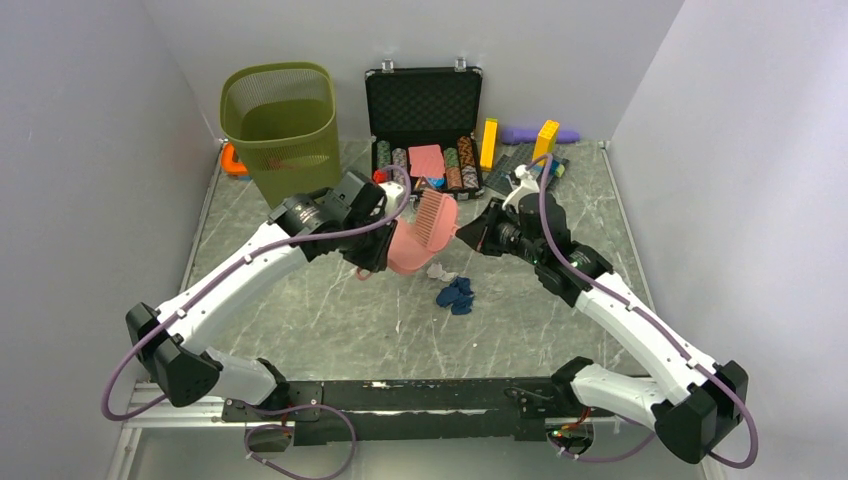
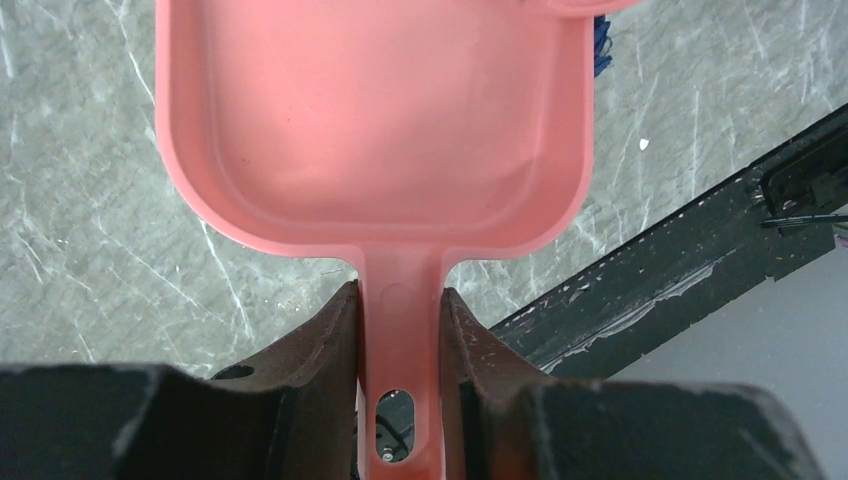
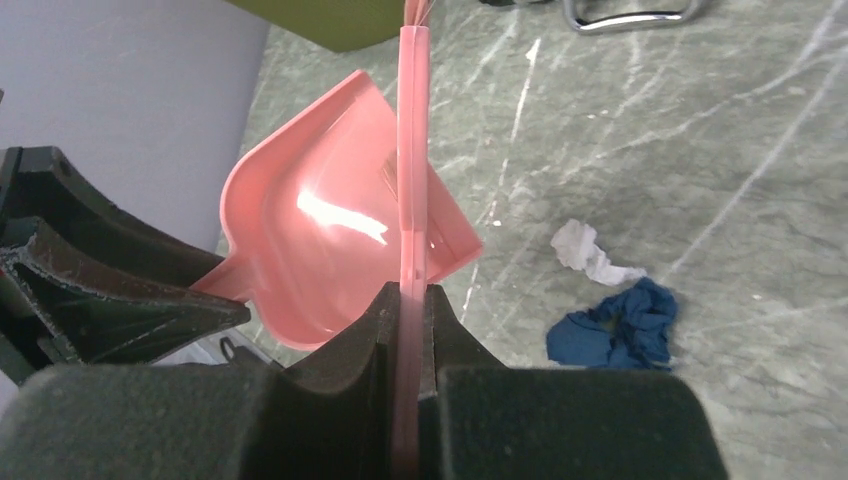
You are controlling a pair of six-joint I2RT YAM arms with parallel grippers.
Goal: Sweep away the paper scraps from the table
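My left gripper (image 1: 376, 256) is shut on the handle of a pink dustpan (image 1: 408, 252). In the left wrist view the pan (image 2: 380, 130) looks empty, with its handle clamped between my fingers (image 2: 335, 340). My right gripper (image 1: 470, 236) is shut on the thin handle of a pink brush (image 1: 436, 218), held edge-on over the pan in the right wrist view (image 3: 413, 150). A white paper scrap (image 1: 440, 271) and a dark blue scrap (image 1: 456, 295) lie on the table (image 1: 330, 320) just right of the pan. Both also show in the right wrist view, the white one (image 3: 585, 250) and the blue one (image 3: 620, 325).
An olive mesh bin (image 1: 280, 125) stands at the back left with an orange object (image 1: 232, 160) beside it. An open black case (image 1: 425, 105) with poker chips stands at the back centre. Yellow toy bricks (image 1: 545, 140) and a purple object (image 1: 545, 134) are at the back right.
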